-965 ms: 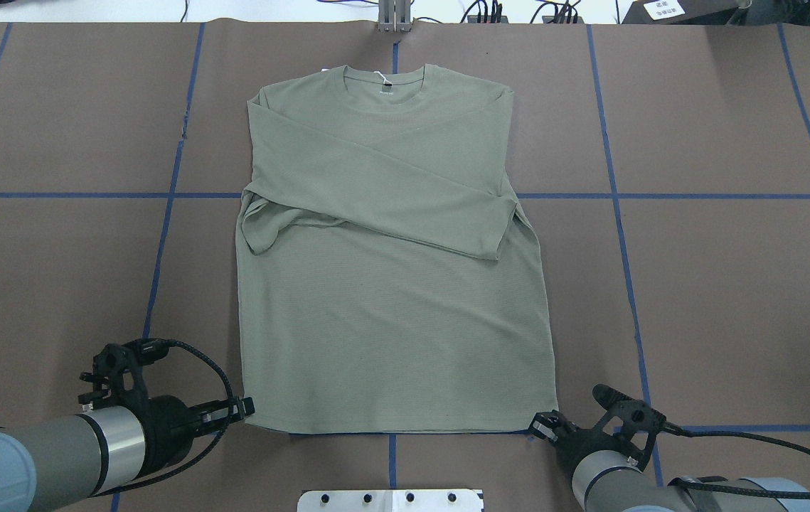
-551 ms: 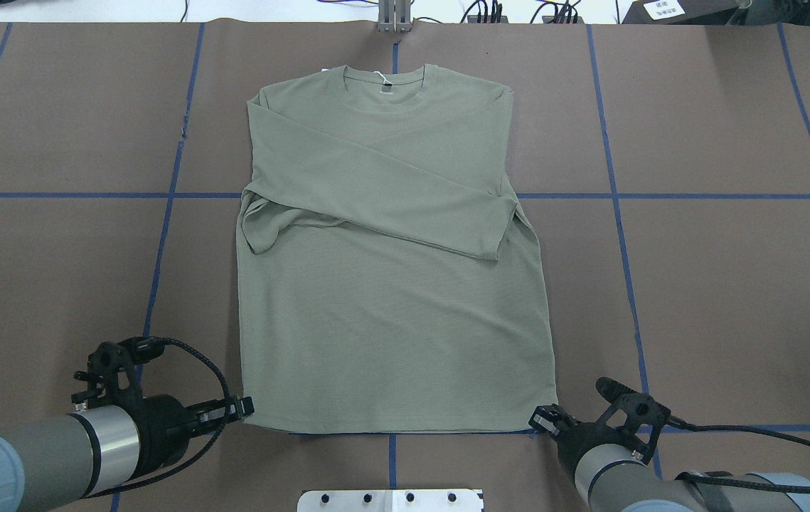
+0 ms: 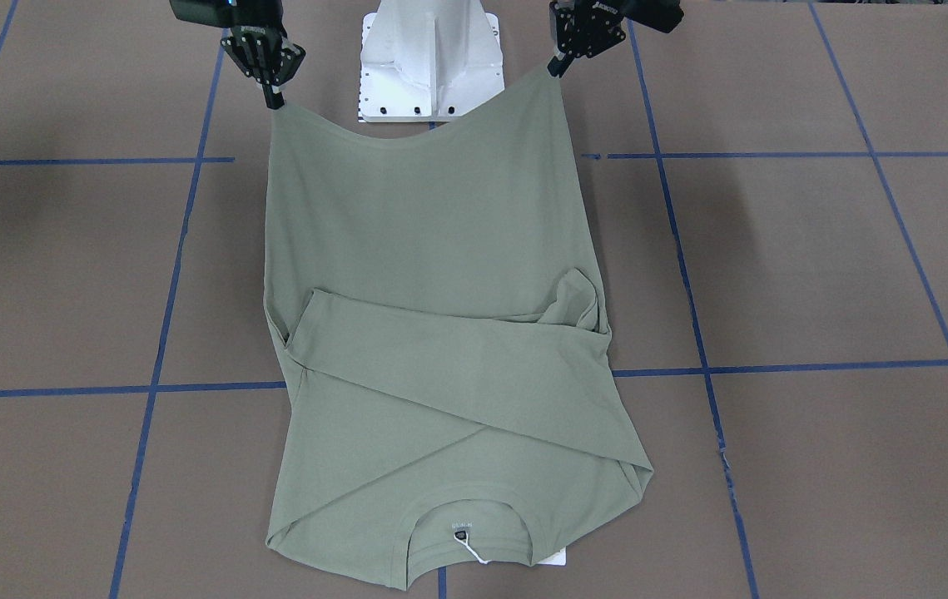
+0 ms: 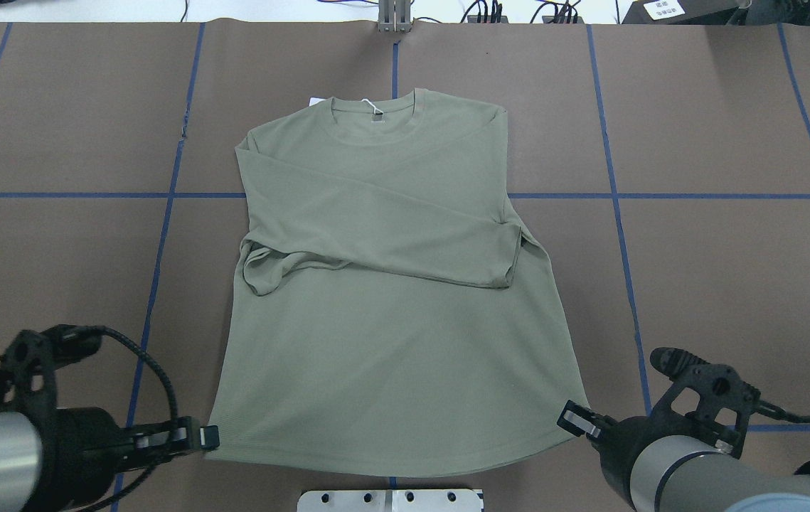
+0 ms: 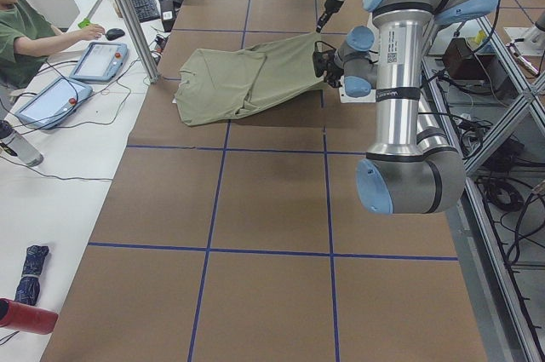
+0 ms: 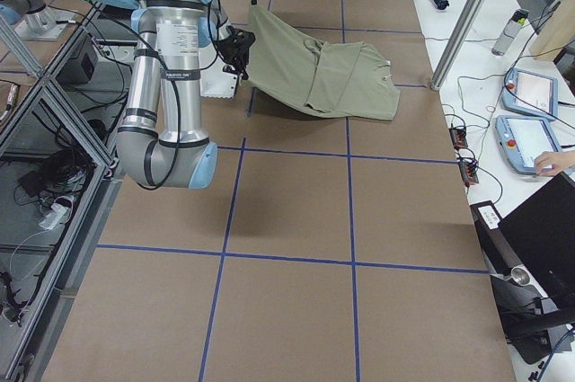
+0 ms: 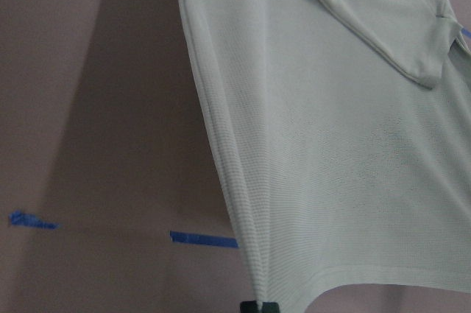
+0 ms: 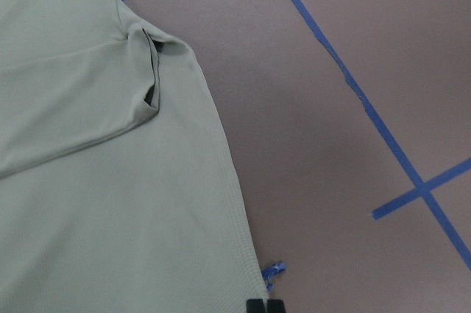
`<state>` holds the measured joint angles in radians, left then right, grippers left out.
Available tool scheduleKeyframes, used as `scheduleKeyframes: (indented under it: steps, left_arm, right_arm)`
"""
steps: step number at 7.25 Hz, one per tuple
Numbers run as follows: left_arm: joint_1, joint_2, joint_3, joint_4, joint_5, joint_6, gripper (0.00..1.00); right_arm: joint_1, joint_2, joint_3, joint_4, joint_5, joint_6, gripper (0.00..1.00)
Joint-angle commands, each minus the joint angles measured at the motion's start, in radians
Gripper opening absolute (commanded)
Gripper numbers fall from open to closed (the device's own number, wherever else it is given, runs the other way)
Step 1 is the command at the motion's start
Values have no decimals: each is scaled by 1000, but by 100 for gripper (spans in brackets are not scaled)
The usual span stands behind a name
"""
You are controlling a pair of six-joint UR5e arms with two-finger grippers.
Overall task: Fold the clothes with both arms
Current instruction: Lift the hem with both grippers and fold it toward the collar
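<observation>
Starting at the left of the overhead view, we find the left gripper [image 4: 210, 437] with its fingers pinched together on the near left corner of the shirt [image 4: 390, 355], right at the hem [image 4: 390, 466]. That corner is held up off the table [image 4: 732, 284]. The side views show the near half of the cloth rising in a slope from the table to the two grippers, while the far half lies flat.

Across the middle, both sleeves [image 4: 376, 235] lie folded in over the chest, one crossing the other. That part looks done to us, though the cuff at the left is bunched rather than flat. Beyond them the collar [image 4: 375, 117] rests on the table with its white tag string showing.

At the right, the right gripper [image 4: 569, 418] is clamped on the other hem corner at about the same height as its partner, and the hem sags a little between them.

We judge the job roughly half finished: sleeves in, bottom edge gripped and raised. What is left, as we read it, is to carry the hem forward over the sleeves toward the collar and lay it down — perhaps with another fold after that.
</observation>
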<state>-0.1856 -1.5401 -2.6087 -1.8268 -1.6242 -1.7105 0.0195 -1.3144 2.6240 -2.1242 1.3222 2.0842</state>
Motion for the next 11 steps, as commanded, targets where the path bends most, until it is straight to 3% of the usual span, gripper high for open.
scheduleKeyframes:
  steps: [1, 3, 5, 6, 8, 11]
  left_arm:
    - [-141, -93, -119, 220, -172, 23, 0]
    - [-176, -193, 34, 233, -168, 188, 0]
    - [-329, -312, 264, 231, -168, 341, 0]
    - [-407, -355, 353, 231, -169, 417, 0]
    - [-498, -421, 488, 225, -169, 491, 0]
    - [-569, -511, 708, 132, -106, 527, 0]
  right_arm:
    - [91, 251, 62, -282, 132, -89, 0]
    - [170, 262, 0, -255, 135, -253, 0]
    - [357, 261, -236, 6, 182, -404, 0]
    - [458, 262, -369, 135, 252, -462, 0]
    - [606, 267, -607, 367, 285, -567, 0]
    - [715, 388, -856, 444, 322, -634, 0]
